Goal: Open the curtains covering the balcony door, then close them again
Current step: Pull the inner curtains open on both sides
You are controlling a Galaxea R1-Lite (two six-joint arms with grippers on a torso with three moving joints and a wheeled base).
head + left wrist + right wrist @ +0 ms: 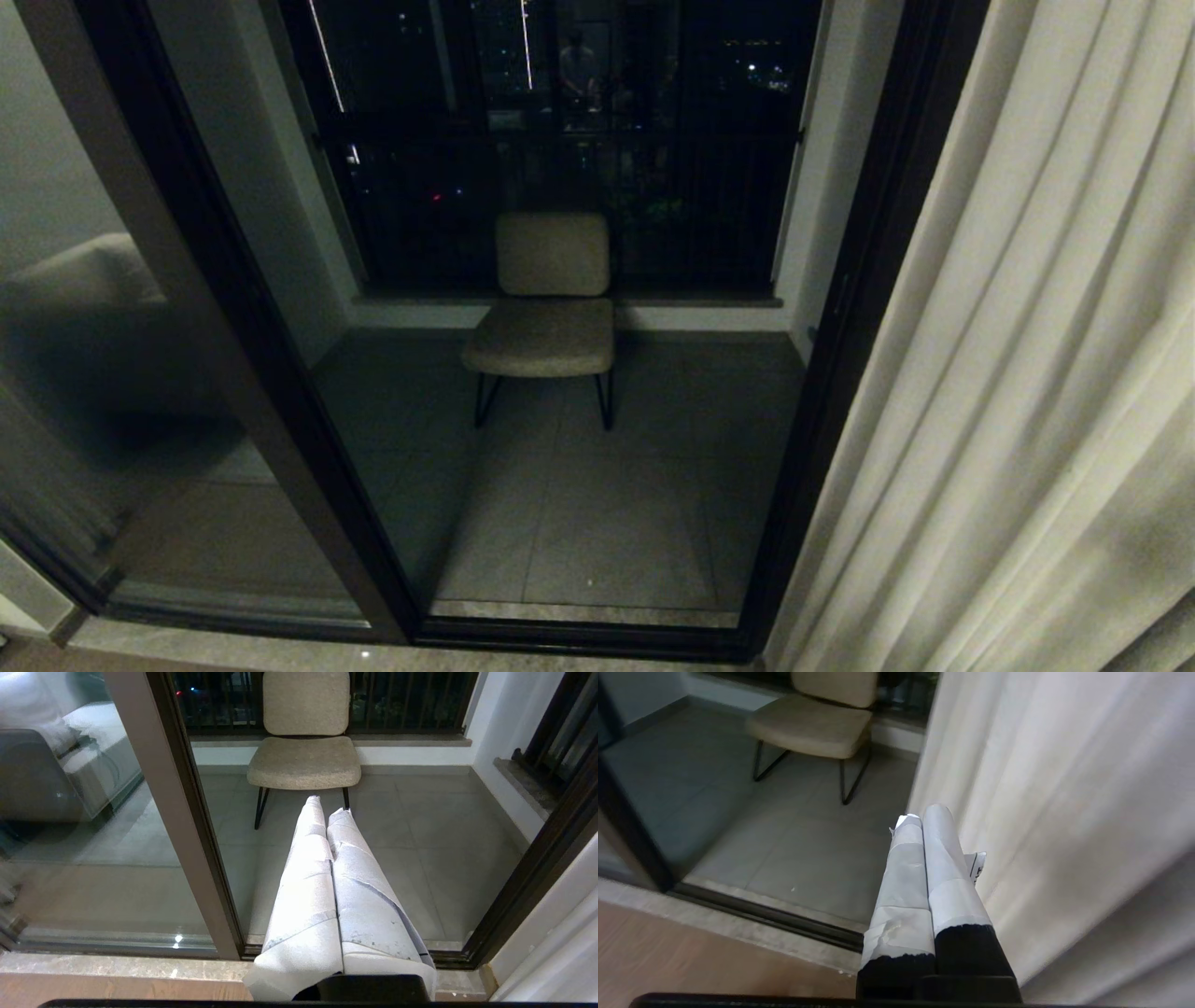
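The cream curtain [1018,373] hangs gathered at the right of the head view in soft vertical pleats, reaching from the top of the frame down past the bottom, and it leaves the balcony door [252,308] uncovered. The door's dark frame runs diagonally through the left half of that view, with a glass pane to its left that reflects a pale sofa [42,765]. Through the opening a beige chair [549,303] on thin black legs stands on the grey tiled balcony floor [597,523], its back towards a dark railing and the night lights outside. Neither arm shows in the head view. In the left wrist view the left gripper [329,807] points towards the chair, its two paper-wrapped fingers [308,882] pressed together with nothing between them, above the stone threshold [117,963] and the door track. In the right wrist view the right gripper [922,814] also has its taped fingers [948,868] closed flat against each other and empty; it sits just beside the curtain's [1064,812] inner edge, though whether it touches the fabric cannot be told, with the chair [812,723] further off across the tiles
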